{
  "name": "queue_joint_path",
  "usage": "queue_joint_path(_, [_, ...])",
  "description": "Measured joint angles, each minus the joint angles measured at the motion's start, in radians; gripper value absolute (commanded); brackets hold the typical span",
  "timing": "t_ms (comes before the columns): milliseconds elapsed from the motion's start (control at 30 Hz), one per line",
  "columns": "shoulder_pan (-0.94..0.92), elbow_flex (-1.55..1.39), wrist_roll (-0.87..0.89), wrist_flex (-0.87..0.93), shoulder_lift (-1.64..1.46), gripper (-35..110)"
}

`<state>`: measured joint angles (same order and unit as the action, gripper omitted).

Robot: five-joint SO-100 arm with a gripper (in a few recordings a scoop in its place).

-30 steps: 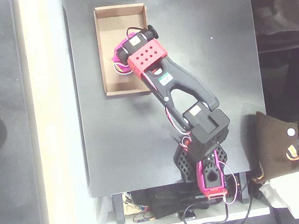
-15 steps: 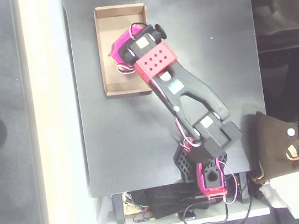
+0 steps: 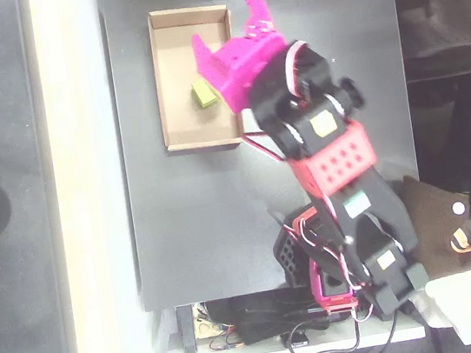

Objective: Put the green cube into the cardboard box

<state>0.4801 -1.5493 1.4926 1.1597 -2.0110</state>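
A: Where is the green cube (image 3: 203, 92) sitting for you?

B: It's lying inside the cardboard box (image 3: 180, 138), near its right wall. Your magenta tool (image 3: 227, 39) is hanging wide, holding nothing.

A: Handling?

B: It's looking light, rigid, plain-faced; you'd be pinching opposite flat faces. The box is looking thin-walled on the matte black desk (image 3: 345, 82).

Overhead view: square black tabletop (image 3: 199, 225) on grey floor (image 3: 10, 261). Bright pale strip (image 3: 89, 197) runs along the table's left edge. Brown bag (image 3: 440, 227) sits at right, cables (image 3: 267, 339) below.
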Motion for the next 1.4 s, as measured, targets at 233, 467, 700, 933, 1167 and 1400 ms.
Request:
queue_joint_path(233, [-0.156, 0.000, 0.003, 0.005, -0.156, 36])
queue_joint_path(467, [-0.342, 0.000, 0.003, 0.008, -0.213, 36])
queue_joint_path(700, [-0.459, -0.071, 0.003, 0.008, -0.255, 20])
queue_joint_path(933, [-0.502, -0.342, -0.002, 0.008, -0.437, 10])
queue_joint_path(1167, [-0.506, -0.683, -0.005, 0.008, -0.641, 10])
queue_joint_path(1400, [-0.506, -0.985, -0.005, 0.002, -0.887, 5])
